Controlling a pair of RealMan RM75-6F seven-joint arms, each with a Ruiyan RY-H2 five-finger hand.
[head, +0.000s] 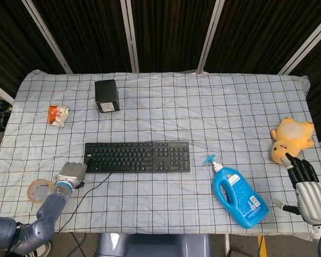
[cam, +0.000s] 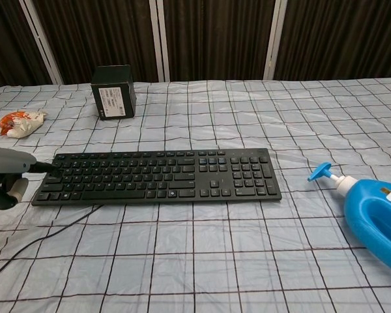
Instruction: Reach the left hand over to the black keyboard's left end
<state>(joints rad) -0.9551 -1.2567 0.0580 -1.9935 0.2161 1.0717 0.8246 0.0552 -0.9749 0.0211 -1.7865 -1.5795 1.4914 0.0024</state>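
Currently left hand (head: 70,173) sits at the keyboard's (head: 137,156) left end, fingertip touching it, holding nothing. Right hand (head: 308,188) idle near table (head: 203,107) edge, fingers spread, empty.

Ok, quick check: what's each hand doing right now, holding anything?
Left hand: at the keyboard's left end, holding nothing; whether its fingers are open cannot be told.
Right hand: open, fingers spread, holding nothing.
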